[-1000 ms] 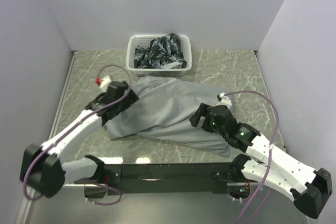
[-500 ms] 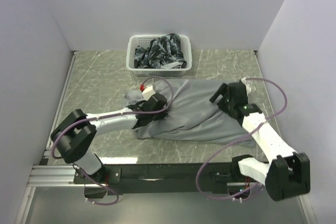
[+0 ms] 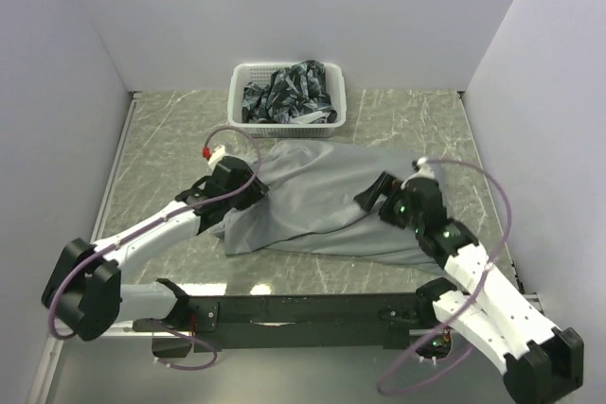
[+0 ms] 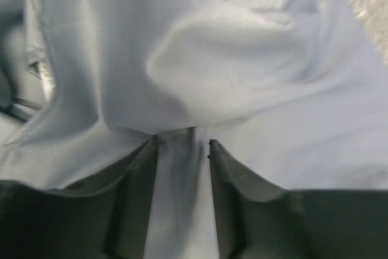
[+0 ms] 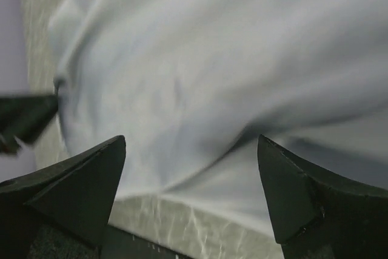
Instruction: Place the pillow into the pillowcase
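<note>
1. My left gripper [image 3: 248, 194] held nothing. Its fingers [image 4: 136, 174] were partly open over a narrow fold of the pillowcase [image 3: 312, 201], at the sack's left end.
2. My right gripper [image 3: 371, 198] was spread wide with nothing between its fingers, poised close over grey cloth on the right half of the sack, toward its near edge.
3. The pillowcase lay across the middle of the table [image 3: 170, 130], its long axis running left to right. Its far left corner was just in front of the basket [image 3: 237, 92] of dark patterned cloth.
4. The pillow showed no cream surface in any view. I could not tell whether any or all of it was inside the sack.
5. What mattered for the next move was that the long axis ran from one of my hands to the other. The left hand sat at the left end and the right hand was nearer the right end, so each end had its own arm.
6. I could not tell which end carried the opening. I judged both empty hands would have to take cloth before any pull along that axis.
</note>
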You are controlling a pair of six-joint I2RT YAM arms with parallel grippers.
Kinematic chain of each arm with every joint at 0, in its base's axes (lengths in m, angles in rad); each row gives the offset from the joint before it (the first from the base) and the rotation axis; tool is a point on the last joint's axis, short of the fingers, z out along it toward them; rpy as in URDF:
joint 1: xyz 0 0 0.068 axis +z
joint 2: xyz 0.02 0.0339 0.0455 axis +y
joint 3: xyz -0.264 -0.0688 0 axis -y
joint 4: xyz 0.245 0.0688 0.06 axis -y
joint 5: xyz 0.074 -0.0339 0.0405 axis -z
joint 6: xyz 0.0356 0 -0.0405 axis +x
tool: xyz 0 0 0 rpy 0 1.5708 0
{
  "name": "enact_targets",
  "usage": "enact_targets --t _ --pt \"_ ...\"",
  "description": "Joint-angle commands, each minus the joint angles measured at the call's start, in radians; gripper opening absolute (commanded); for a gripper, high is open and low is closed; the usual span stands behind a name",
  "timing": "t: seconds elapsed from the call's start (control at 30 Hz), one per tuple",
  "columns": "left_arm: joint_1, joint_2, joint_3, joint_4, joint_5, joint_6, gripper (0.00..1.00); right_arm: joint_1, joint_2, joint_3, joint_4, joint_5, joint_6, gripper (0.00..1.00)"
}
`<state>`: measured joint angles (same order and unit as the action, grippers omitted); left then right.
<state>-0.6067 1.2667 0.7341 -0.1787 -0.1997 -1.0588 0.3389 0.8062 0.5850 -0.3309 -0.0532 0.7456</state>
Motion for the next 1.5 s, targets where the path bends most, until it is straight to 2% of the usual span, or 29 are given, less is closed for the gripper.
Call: enact_targets --t 0.0,0.07,0.1,0.17,0.27,0.33,0.4,0.5,0.53,0.57,0.6,0.63,0.67,0.73,0.77,0.8,0.87,0.93,0.97,1.0,1.07,1.1,1.13,1.17,1.23,1.3,1.33,1.37,1.47 --pt "0.068 -0.072 -0.004 -0.045 0.029 0.051 0.46 0.152 -0.107 -0.134 0.018 0.004 0.138 0.95" --pt "0.105 -0.079 0.007 -0.086 0.000 0.056 0.44 0.205 -0.166 -0.204 0.015 0.035 0.184 0.95" --pt "0.119 -0.087 0.005 -0.093 0.000 0.054 0.35 0.216 -0.191 -0.227 0.009 0.048 0.230 0.95" --pt "0.130 -0.118 -0.018 -0.076 0.026 0.056 0.32 0.221 -0.269 -0.293 -0.013 0.093 0.271 0.93" --pt "0.121 -0.136 -0.042 -0.068 0.057 0.074 0.40 0.222 -0.355 -0.335 -0.039 0.131 0.320 0.92" --pt "0.104 -0.139 -0.055 -0.082 0.034 0.069 0.61 0.222 -0.364 -0.340 -0.045 0.161 0.328 0.91" --pt "0.087 -0.135 -0.082 -0.077 0.013 0.060 0.70 0.221 -0.334 -0.337 -0.014 0.170 0.314 0.91" --pt "0.081 -0.110 -0.117 -0.015 0.051 0.045 0.74 0.198 -0.205 -0.314 0.033 0.197 0.272 0.87" --pt "0.076 -0.101 -0.122 0.007 0.060 0.042 0.74 0.145 -0.134 -0.301 0.047 0.190 0.250 0.85" --pt "0.062 -0.077 -0.125 0.025 0.071 0.042 0.75 0.100 -0.101 -0.278 0.055 0.178 0.226 0.72" --pt "0.052 -0.064 -0.121 0.051 0.081 0.040 0.74 0.054 -0.078 -0.269 0.067 0.159 0.175 0.63" --pt "0.039 -0.053 -0.114 0.061 0.083 0.040 0.73 0.004 -0.044 -0.263 0.091 0.109 0.152 0.55" --pt "0.009 -0.034 -0.104 0.070 0.085 0.039 0.71 -0.115 -0.035 -0.252 0.107 0.077 0.126 0.47" --pt "-0.024 -0.018 -0.098 0.099 0.083 0.030 0.57 -0.205 0.005 -0.219 0.104 0.056 0.061 0.47" --pt "-0.054 -0.001 -0.098 0.108 0.086 0.017 0.48 -0.257 0.020 -0.170 0.101 0.062 0.046 0.47" --pt "-0.065 0.006 -0.099 0.117 0.092 0.010 0.27 -0.285 0.039 -0.142 0.096 0.059 0.020 0.48" --pt "-0.109 0.019 -0.110 0.151 0.120 -0.013 0.11 -0.320 0.100 -0.061 0.087 0.027 0.003 0.48" --pt "-0.148 0.014 -0.117 0.171 0.128 -0.024 0.06 -0.328 0.143 -0.008 0.075 0.016 -0.015 0.50" --pt "-0.183 0.007 -0.121 0.171 0.132 -0.021 0.07 -0.327 0.152 0.030 0.075 -0.002 -0.023 0.54" --pt "-0.191 0.000 -0.118 0.168 0.129 -0.020 0.14 -0.321 0.159 0.044 0.072 -0.051 -0.038 0.55" --pt "-0.196 -0.047 -0.110 0.077 0.062 -0.029 0.23 -0.287 0.143 0.064 0.050 -0.060 -0.046 0.61" --pt "-0.194 -0.075 -0.110 0.040 0.008 -0.041 0.50 -0.256 0.125 0.067 0.035 -0.019 -0.054 0.64" --pt "-0.194 -0.105 -0.113 0.010 -0.038 -0.061 0.57 -0.163 0.088 0.070 0.001 0.019 -0.055 0.69" --pt "-0.182 -0.159 -0.111 -0.058 -0.123 -0.070 0.60 -0.114 0.067 0.075 -0.017 0.051 -0.054 0.70" --pt "-0.145 -0.209 -0.096 -0.128 -0.174 -0.095 0.73 0.039 0.008 0.052 -0.040 0.101 -0.026 0.72" --pt "-0.036 -0.230 -0.090 -0.182 -0.191 -0.096 0.76 0.148 -0.037 0.021 -0.037 0.119 0.030 0.72" --pt "0.007 -0.236 -0.093 -0.182 -0.181 -0.084 0.77 0.266 -0.047 -0.006 -0.028 0.151 0.052 0.71" --pt "0.087 -0.234 -0.096 -0.173 -0.169 -0.073 0.77 0.325 -0.050 -0.017 -0.023 0.176 0.072 0.71" --pt "0.220 -0.172 -0.093 -0.110 -0.112 -0.044 0.74 0.557 0.013 -0.021 0.001 0.279 0.123 0.71"
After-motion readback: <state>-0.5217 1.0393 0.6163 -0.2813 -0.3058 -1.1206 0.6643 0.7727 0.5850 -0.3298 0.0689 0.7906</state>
